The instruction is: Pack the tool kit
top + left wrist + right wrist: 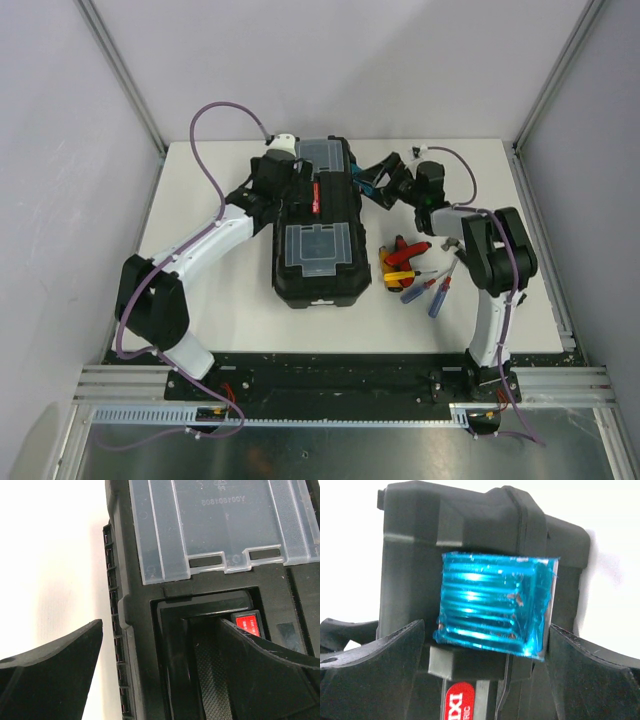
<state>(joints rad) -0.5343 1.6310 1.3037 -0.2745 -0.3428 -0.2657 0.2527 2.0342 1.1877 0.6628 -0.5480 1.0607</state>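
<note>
Fingers (375, 665) of right gripper (378, 186) stood released, straddling blue latch (492, 605) of closed toolbox (315, 250) mid-counter (250, 320). Left gripper (293, 188) released at handle (210, 680). Screwdrivers (420, 280) lay outside. Likely unlatching step; next: flip latch, raise lid.

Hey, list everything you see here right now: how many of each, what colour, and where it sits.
toolbox: one, black, centre of the table
lid compartments: two, clear, on the toolbox top
latch: one seen, blue, toolbox's right side
hand tools: small pile, red, yellow and blue handles, right of the toolbox
table: one, white
cables: two, purple, one looping along each arm
left gripper: open, astride the toolbox's left edge
right gripper: open, flanking the latch
</note>
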